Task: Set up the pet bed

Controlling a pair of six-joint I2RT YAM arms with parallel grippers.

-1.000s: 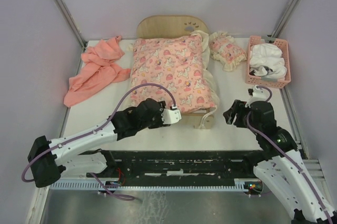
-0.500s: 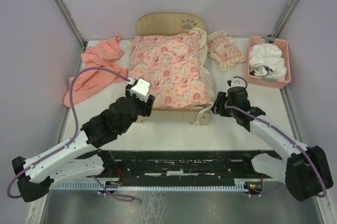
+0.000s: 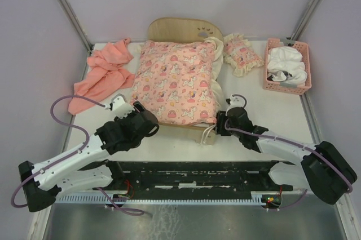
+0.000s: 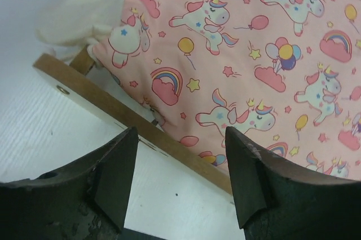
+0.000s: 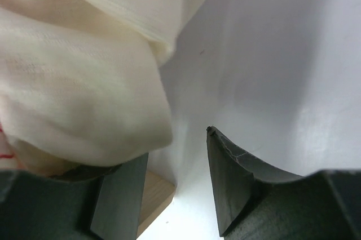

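The pet bed [image 3: 181, 26] is a light-wood frame with a rounded headboard, standing mid-table and tilted a little. A pink unicorn-print cushion [image 3: 177, 81] covers it, with cream fabric [image 3: 219, 85] spilling over its right side. My left gripper [image 3: 149, 123] is open at the bed's front left corner. In the left wrist view the gripper [image 4: 180, 178] faces the wooden foot rail [image 4: 141, 133] with nothing between its fingers. My right gripper [image 3: 219, 125] is open at the front right corner. In the right wrist view cream fabric [image 5: 84, 99] lies over its left finger [image 5: 121, 195], beside a wooden leg [image 5: 157, 198].
A salmon-pink cloth [image 3: 104, 74] lies crumpled at the back left. A small frilled unicorn pillow [image 3: 242, 54] sits to the right of the headboard. A pink plastic basket [image 3: 269, 62] with white cloth in it stands at the back right. Purple walls enclose the table.
My left gripper swung from the bed's foot to its front left corner. The right gripper came in to the front right corner. The bed turned slightly.
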